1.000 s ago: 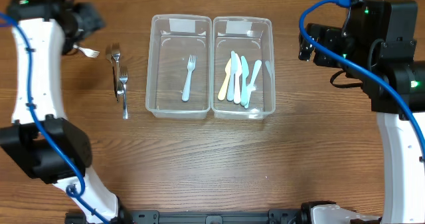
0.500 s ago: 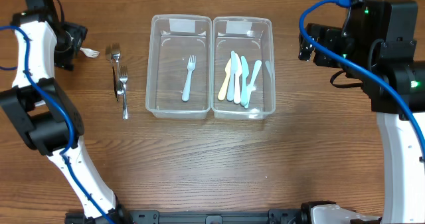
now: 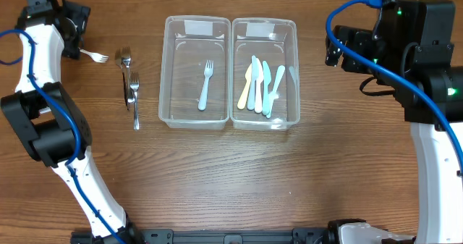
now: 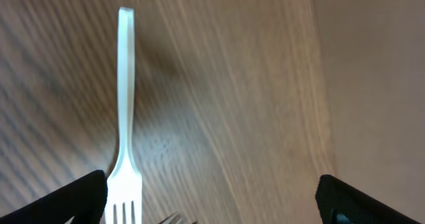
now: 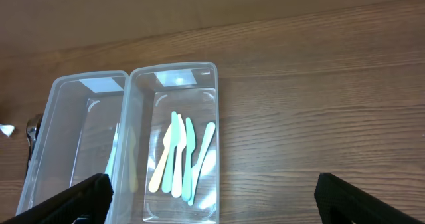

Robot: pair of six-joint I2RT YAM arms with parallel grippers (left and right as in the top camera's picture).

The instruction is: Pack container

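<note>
2 clear boxes are set side by side at the middle of the desk, long walls touching. In the box nearer the left arm, 1 pale blue fork is laid flat, tines toward the far wall. In the other box, a bunch of pastel knives is laid lengthwise – yellow, green and blue blades close together, some overlapping.

Outside the boxes, on the left arm's side, metal cutlery is grouped just beside the box wall, and a white fork is laid on the bare wood farther out, apart from the boxes. Nothing on that side is lifted.

The left end effector is held low over the far left corner of the desk with its fingers spread wide. In the left wrist view the 2 dark fingertips are seen at the lower corners of the frame, and the white fork lies between them, its head just beside 1 fingertip; whether that tip touches it cannot be told. Nothing is pinched.

The right end effector is held well above the desk beside the knife box – fingers spread just as wide, nothing between them. From its wrist view both boxes are looked down on.
</note>
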